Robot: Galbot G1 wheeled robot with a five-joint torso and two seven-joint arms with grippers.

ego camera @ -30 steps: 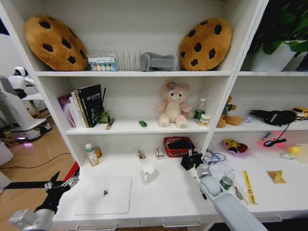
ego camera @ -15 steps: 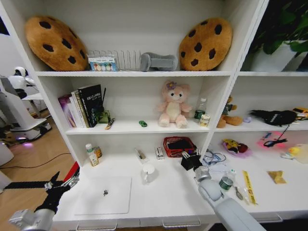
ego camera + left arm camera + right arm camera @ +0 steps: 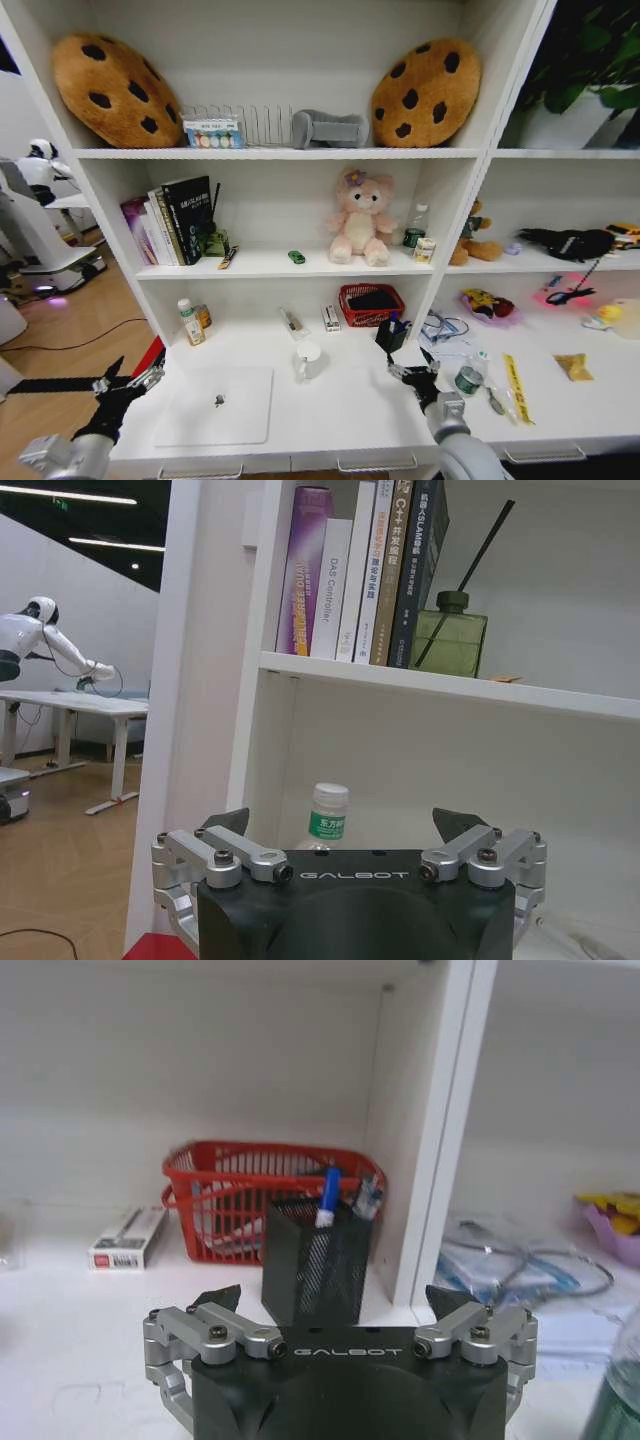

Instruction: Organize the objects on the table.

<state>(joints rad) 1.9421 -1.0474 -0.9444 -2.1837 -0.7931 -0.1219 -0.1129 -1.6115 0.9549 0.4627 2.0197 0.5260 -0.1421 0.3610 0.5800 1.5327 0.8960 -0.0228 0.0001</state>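
Change since earlier frame: right tool [image 3: 415, 372] was drawn back from the black mesh pen holder [image 3: 391, 334] toward the robot; the holder was left standing on the counter [image 3: 340, 400].
Right tool: seen with jaws spread open and empty, low over the counter, just before the holder.
Blue-capped pen [image 3: 328, 1196]: was placed upright in the mesh holder, beside another pen, in front of the red basket [image 3: 232, 1192].
Left tool [image 3: 128, 385]: was held open and empty at the left end of the counter, idle.
Silver laptop [image 3: 216, 405]: was lying closed and flat near the front edge, well apart from the holder.
Green-capped bottle [image 3: 468, 380]: was standing just beside the right arm.
Risk: the bottle could be knocked over, if the right arm is swung sideways while low.
Risk: the light holder could be tipped, if the open jaws are pushed forward again.
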